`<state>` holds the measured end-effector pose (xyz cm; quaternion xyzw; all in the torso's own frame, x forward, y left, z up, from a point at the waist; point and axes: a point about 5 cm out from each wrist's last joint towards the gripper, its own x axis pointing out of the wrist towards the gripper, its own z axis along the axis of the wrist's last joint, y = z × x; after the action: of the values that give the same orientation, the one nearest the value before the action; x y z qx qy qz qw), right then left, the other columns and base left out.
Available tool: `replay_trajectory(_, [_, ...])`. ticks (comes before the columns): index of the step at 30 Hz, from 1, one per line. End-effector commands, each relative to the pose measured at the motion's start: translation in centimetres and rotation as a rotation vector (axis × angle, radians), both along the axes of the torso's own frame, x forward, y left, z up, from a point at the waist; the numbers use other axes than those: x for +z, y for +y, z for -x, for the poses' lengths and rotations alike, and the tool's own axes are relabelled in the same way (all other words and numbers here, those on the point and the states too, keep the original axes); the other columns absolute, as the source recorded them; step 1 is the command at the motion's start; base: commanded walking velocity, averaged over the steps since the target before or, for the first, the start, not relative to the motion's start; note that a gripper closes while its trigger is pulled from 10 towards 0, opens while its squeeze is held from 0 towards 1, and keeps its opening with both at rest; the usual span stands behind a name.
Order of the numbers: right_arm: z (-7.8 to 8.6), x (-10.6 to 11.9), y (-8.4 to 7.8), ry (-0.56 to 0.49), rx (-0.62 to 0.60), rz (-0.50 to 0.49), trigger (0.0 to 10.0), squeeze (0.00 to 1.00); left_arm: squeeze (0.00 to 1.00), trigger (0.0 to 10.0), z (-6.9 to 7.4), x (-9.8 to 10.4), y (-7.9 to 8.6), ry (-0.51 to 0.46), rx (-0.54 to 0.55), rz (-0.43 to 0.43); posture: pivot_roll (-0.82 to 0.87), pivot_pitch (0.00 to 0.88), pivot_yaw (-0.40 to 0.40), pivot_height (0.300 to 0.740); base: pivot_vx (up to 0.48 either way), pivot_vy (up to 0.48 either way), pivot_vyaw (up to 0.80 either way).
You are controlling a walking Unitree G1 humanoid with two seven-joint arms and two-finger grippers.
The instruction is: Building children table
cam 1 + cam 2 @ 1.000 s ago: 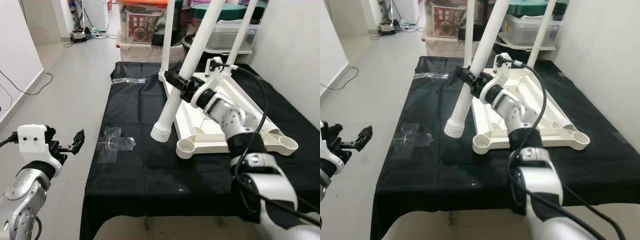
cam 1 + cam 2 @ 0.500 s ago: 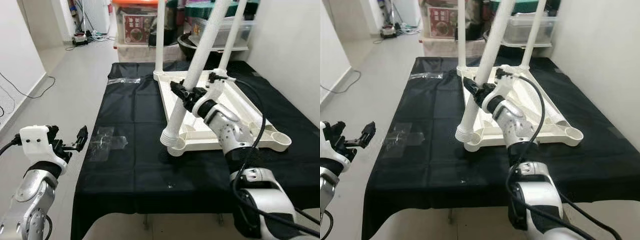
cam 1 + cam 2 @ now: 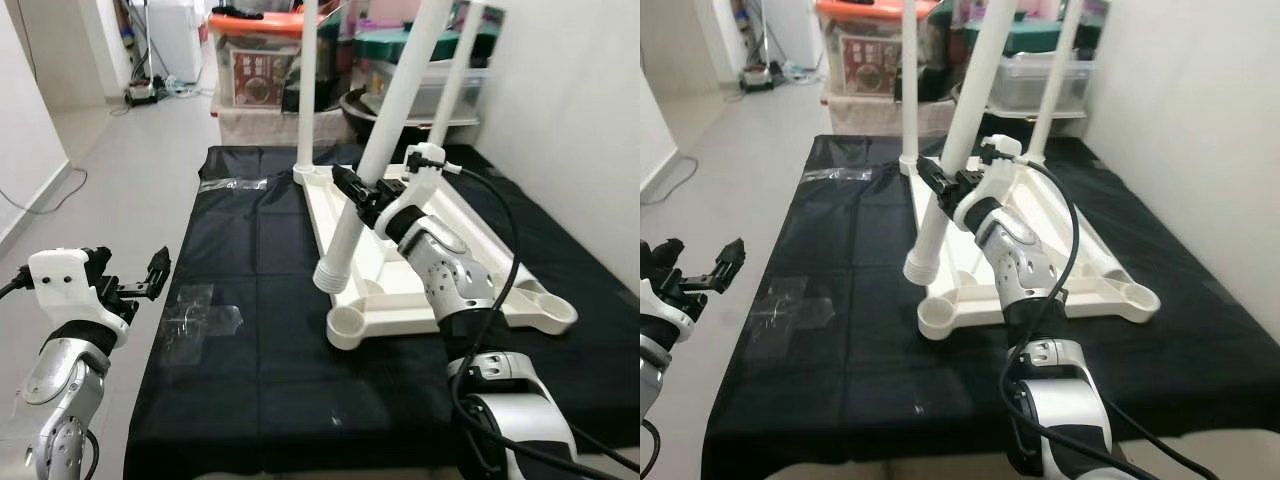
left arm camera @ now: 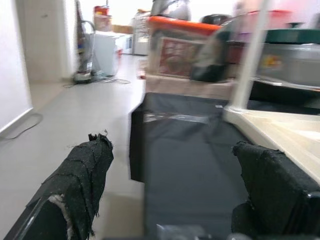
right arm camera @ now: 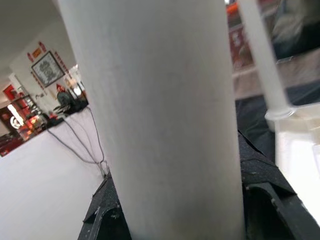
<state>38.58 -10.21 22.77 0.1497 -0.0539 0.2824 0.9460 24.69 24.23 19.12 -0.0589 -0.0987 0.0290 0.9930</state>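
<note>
A white children's table top (image 3: pixel 400 322) lies upside down on the black-covered table (image 3: pixel 250 390). Two white legs stand upright in its far corners (image 3: pixel 305 80) (image 3: pixel 458 75). My right gripper (image 3: pixel 358 192) is shut on a third white leg (image 3: pixel 400 110), which is tilted. That leg's ribbed lower end (image 3: pixel 333 275) hangs just above and behind the near-left corner socket (image 3: pixel 347 322). The leg (image 5: pixel 165 115) sits between the black pads in the right wrist view. My left gripper (image 3: pixel 155 275) is held open beyond the table's left edge, its fingers (image 4: pixel 85 170) wide apart with nothing between them.
Patches of clear tape (image 3: pixel 200 318) lie on the cloth near the left edge. Storage boxes (image 3: pixel 260 70) stand behind the table and a white wall (image 3: pixel 580 120) runs along its right. Open floor (image 3: pixel 110 180) lies to the left, with cables far back.
The right gripper swung the leg's lower end from left of the table top to the near-left corner socket, where it now hangs slightly above. The camera shifted. The left gripper moved a little.
</note>
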Motion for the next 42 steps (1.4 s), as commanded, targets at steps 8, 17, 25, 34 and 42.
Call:
replay_trajectory(8, [0.4,0.9,-0.1,-0.077,0.037,0.031,10.0,0.00,0.00,10.0,0.0,-0.2,-1.9,-0.004,-0.080,0.006,0.04,0.000,-0.061,0.740,0.000,0.000,0.00])
replay_trajectory(17, [2.1,0.6,0.8,-0.136,0.280,0.160,10.0,0.00,0.00,10.0,0.1,-0.6,-3.6,-0.003,-0.141,-0.026,0.03,0.000,-0.065,0.740,0.000,0.000,0.00])
replay_trajectory(25, [2.9,-0.2,0.8,-0.135,0.377,0.232,10.0,0.00,0.00,10.0,0.2,-0.8,-4.2,0.009,-0.138,-0.011,0.04,0.000,-0.072,0.740,0.000,0.000,0.00])
replay_trajectory(34, [3.2,-0.4,1.3,-0.130,0.383,0.217,10.0,0.00,0.00,10.0,0.2,-1.0,-4.0,0.032,-0.114,0.010,0.04,0.000,-0.071,0.740,-0.205,0.000,0.00])
replay_trajectory(42, [3.4,-0.4,1.0,-0.132,0.375,0.211,10.0,0.00,0.00,10.0,-0.1,-1.3,-3.3,0.045,-0.060,-0.018,0.03,0.000,-0.064,0.740,0.000,0.000,0.00])
